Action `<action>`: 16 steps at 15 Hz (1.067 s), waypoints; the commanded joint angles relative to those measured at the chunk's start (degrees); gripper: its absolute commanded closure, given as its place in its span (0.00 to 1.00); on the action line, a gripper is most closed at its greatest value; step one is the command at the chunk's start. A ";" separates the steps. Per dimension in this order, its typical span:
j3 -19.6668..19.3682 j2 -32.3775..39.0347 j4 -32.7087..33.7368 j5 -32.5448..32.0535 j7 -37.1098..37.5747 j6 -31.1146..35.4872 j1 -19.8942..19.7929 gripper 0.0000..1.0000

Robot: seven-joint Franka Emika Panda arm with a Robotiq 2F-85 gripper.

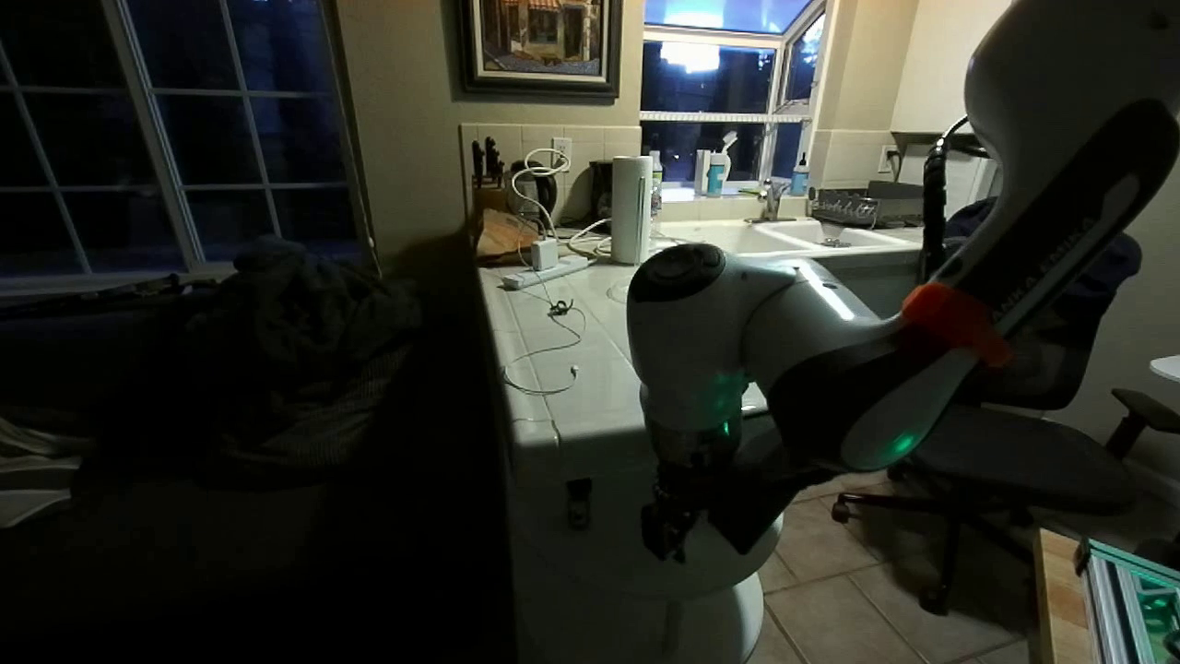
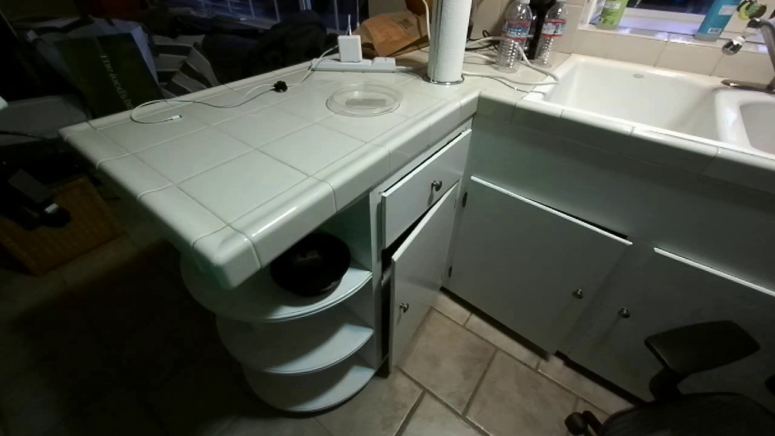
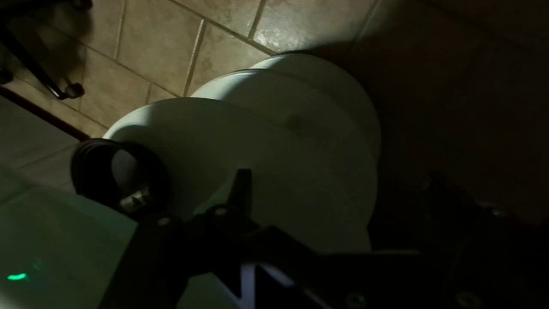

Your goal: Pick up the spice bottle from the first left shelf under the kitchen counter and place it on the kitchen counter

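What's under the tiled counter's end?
Curved shelves; on the top one, a round black container and a small dark item, perhaps the bottle. The counter hides anything deeper.

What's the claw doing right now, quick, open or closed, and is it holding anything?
Claw: closed, holding nothing.

A black hollow object [image 3: 150, 167] was seen on the uppermost of three white rounded shelves [image 3: 266, 146], above floor tiles [image 3: 161, 47]. The kitchen counter [image 3: 64, 240] was marked by a green gleam [image 3: 17, 277]; the gripper [image 3: 339, 177], jaws closed, was largely hidden by darkness.
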 commanded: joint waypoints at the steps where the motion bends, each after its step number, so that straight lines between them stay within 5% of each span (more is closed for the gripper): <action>1: -2.43 4.81 1.42 -1.67 8.99 6.69 3.63 0.00; 6: -8.12 10.09 3.33 -7.15 26.34 10.43 8.77 0.00; 12: -17.30 19.15 10.83 -25.23 46.87 9.78 16.96 0.00; 16: -15.02 24.80 16.49 -36.57 56.77 4.87 16.07 0.00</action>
